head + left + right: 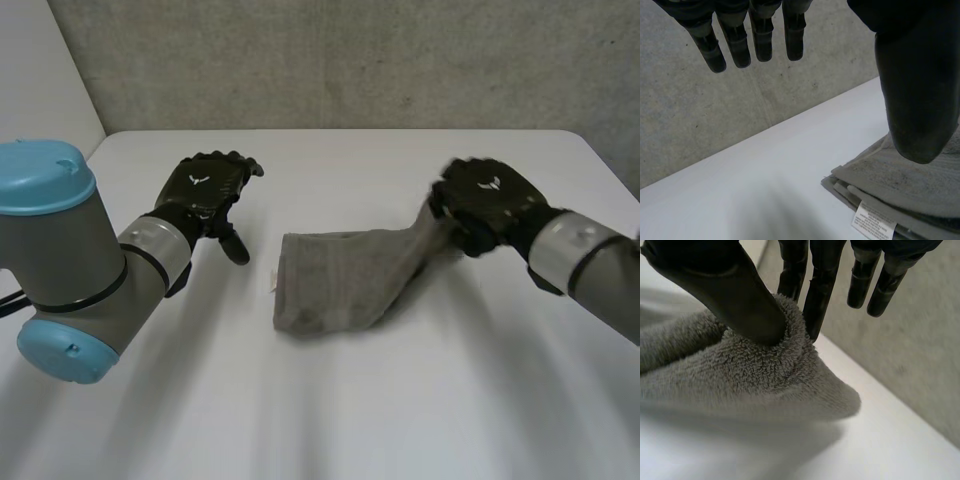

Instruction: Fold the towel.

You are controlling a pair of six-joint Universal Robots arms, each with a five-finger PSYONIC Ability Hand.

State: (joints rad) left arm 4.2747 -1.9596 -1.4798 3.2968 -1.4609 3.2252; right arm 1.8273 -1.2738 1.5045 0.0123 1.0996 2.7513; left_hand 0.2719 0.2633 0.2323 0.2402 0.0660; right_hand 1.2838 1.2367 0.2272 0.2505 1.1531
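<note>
"What's the right one doing with its fingers?"

"The thumb presses a fold of the grey towel against the fingers next to it. The outer ones stick out straight. So the right hand pinches the towel's right end and holds it up off the white table, over towards the table's right edge."

"And the rest of the cloth?"

"It slopes down from that pinch to a layered, flat rectangle lying about the middle of the table. A small white label pokes out at the rectangle's left edge."

"The other of the 2 hands?"

"Its fingers hang straight and slightly spread, with the thumb well apart from them, gripping nothing. The left hand is just beside the label edge, clear of the cloth, on the side of the table's left edge. A grey concrete wall stands behind the far edge."
</note>
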